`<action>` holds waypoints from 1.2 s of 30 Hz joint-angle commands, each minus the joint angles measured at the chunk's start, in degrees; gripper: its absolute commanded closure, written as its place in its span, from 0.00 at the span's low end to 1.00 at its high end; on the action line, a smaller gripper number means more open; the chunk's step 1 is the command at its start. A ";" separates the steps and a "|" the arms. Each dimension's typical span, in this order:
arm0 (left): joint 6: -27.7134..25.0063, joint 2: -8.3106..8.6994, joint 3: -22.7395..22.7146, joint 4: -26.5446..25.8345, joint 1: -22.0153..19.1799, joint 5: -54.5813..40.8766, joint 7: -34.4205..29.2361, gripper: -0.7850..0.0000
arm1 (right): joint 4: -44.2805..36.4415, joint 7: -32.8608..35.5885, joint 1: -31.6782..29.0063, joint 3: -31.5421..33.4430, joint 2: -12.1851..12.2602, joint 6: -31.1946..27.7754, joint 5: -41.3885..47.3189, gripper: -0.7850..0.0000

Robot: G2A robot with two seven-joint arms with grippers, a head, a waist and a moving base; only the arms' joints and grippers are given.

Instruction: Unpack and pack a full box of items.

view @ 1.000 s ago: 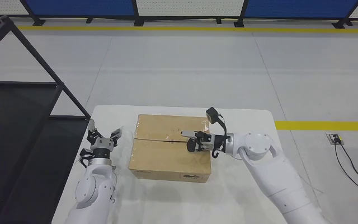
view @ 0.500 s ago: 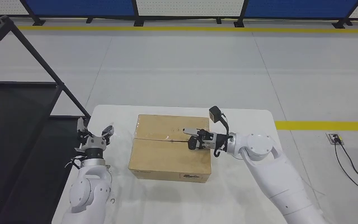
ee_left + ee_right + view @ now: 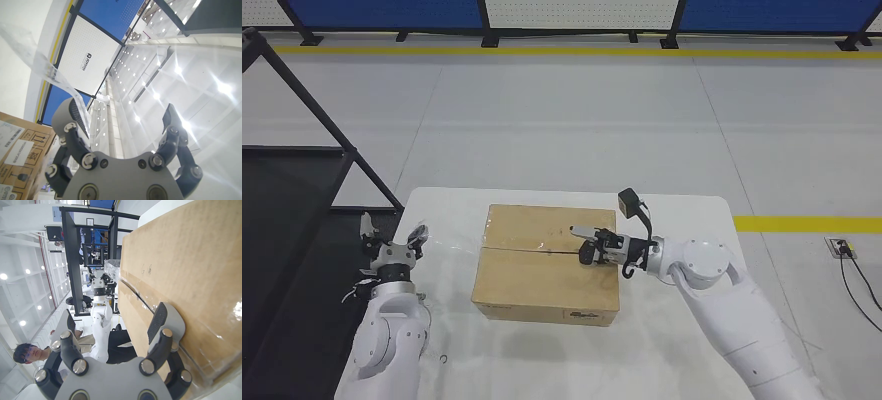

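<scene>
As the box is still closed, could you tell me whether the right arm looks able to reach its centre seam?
Probably yes: the right gripper is open at the top of the box, beside the seam, with nothing between them.

One cardboard box [image 3: 542, 270], two top flaps. One table [image 3: 682, 330]. One strip of clear tape [image 3: 43, 64]. Two grippers: left gripper [image 3: 392, 235], right gripper [image 3: 587, 246].

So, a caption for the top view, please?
Top view: right gripper open over the box seam; left gripper open beside the box.
</scene>
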 commanded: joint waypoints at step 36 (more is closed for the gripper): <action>0.20 -0.27 -0.73 -12.31 2.24 6.97 -2.19 0.00 | -1.80 -7.94 -0.95 0.22 -0.15 5.10 -2.58 0.00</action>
